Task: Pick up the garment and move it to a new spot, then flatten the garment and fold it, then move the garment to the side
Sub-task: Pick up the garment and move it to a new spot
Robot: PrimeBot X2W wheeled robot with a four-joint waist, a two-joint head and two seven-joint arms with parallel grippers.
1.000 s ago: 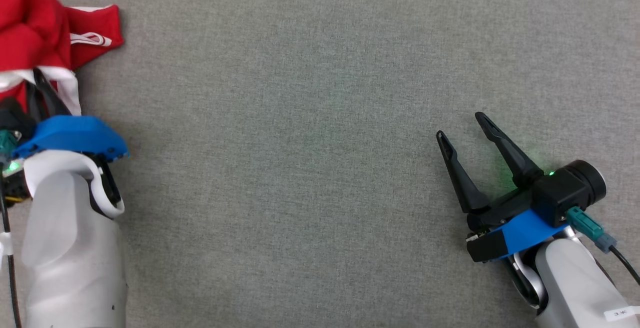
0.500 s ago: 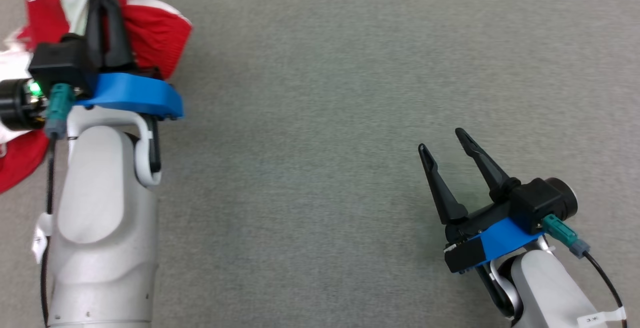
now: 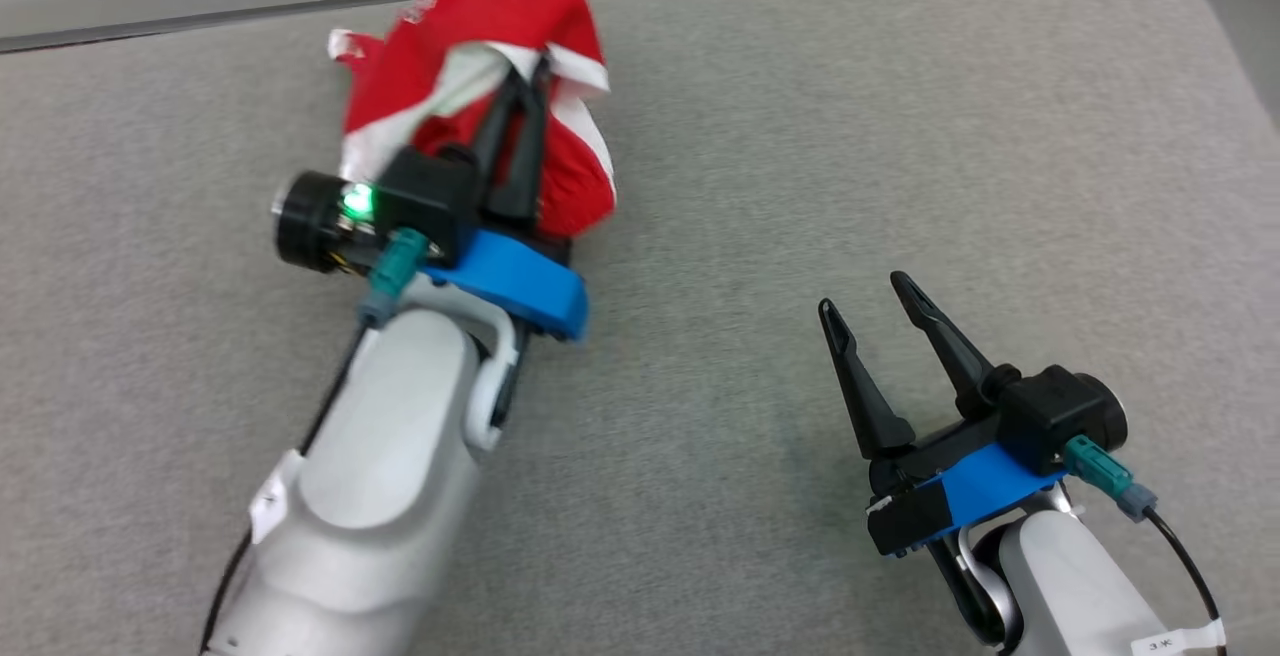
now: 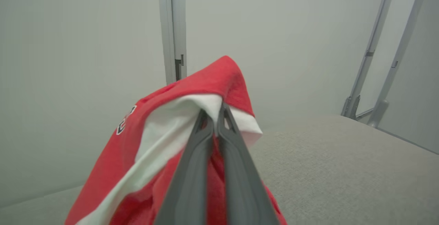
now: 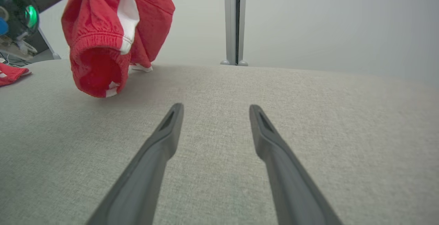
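Step 1 of 3: left gripper (image 3: 530, 76) clamped on garment (image 3: 470, 26) (bunched, hanging); right gripper (image 3: 862, 293) spread, empty; setting down, flattening, folding remain.

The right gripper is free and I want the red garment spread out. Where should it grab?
Probably the gathered elastic edge of the garment, hanging low; come level from the right, since it gapes toward the right gripper, below where the left gripper pinches.

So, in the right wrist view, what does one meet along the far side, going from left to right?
Red scrap → garment → post
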